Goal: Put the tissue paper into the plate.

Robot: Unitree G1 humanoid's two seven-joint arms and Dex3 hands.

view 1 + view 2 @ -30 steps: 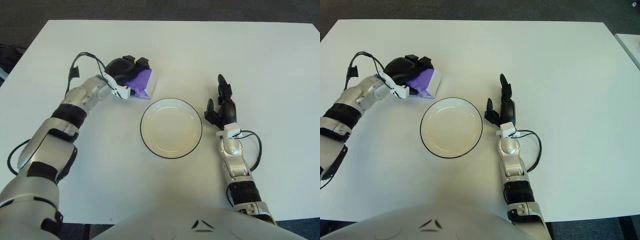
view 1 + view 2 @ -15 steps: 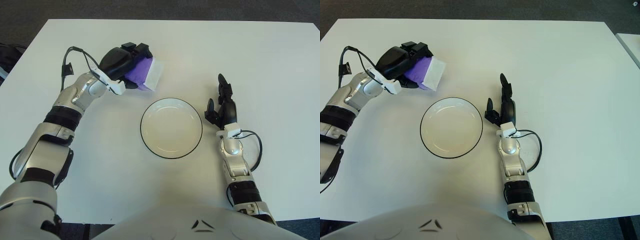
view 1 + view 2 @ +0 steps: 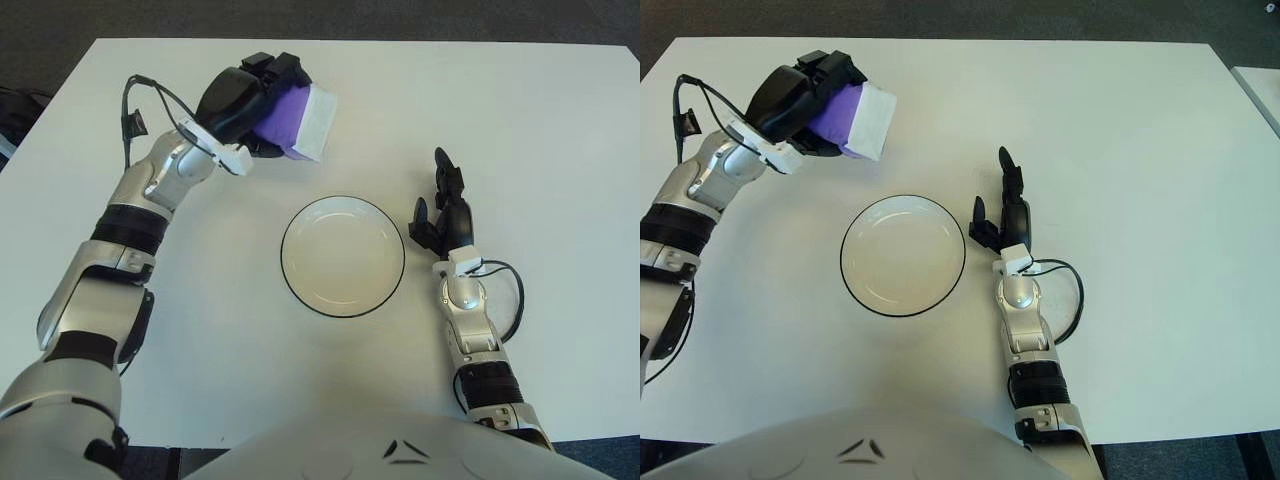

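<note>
The left hand (image 3: 245,100) grips the purple-and-white tissue paper (image 3: 298,122), showing up and to the left of the plate (image 3: 343,256) on the white table (image 3: 560,150). The plate holds nothing. The right hand (image 3: 445,212) shows just right of the plate, fingers extended and holding nothing.

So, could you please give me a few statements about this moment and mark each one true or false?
1. The left hand grasps the tissue pack. True.
2. The pack already lies in the plate. False: it is held up and to the left of the plate.
3. The plate holds nothing. True.
4. The right hand grips the plate's rim. False: it shows beside the plate, to its right, fingers open.
</note>
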